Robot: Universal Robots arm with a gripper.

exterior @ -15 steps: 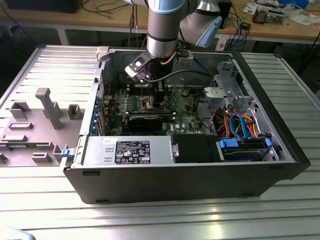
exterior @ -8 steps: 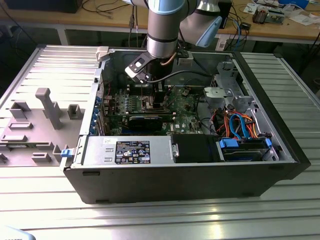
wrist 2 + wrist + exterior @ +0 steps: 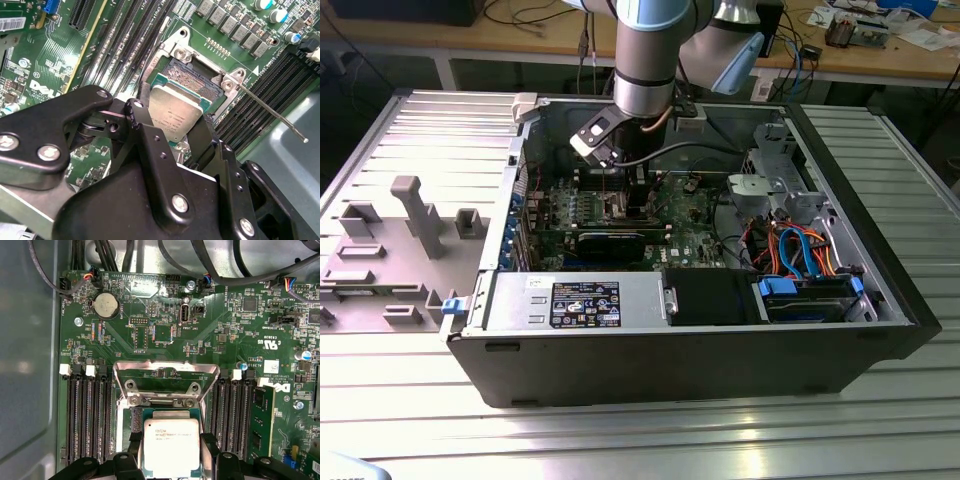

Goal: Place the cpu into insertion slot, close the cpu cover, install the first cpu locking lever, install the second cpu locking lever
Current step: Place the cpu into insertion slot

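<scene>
Item: your end effector [image 3: 174,120] is clamped on two opposite edges of the chip [image 3: 171,446], fingers parted just to its width; the chip is held flat, the socket [image 3: 194,81] lies directly below it, and the cover [image 3: 166,371] is raised open at its hinge.

Arm [image 3: 645,60]: grey metal cylinder with a pale blue joint cap [image 3: 735,62]. White-and-black wrist bracket [image 3: 595,138]. Tool [image 3: 171,119]: matte black angular links and silver screws [image 3: 180,202].

Exterior view overlooks computer case [image 3: 670,360]; both wrist views closely share insertion slot [image 3: 195,80].
</scene>
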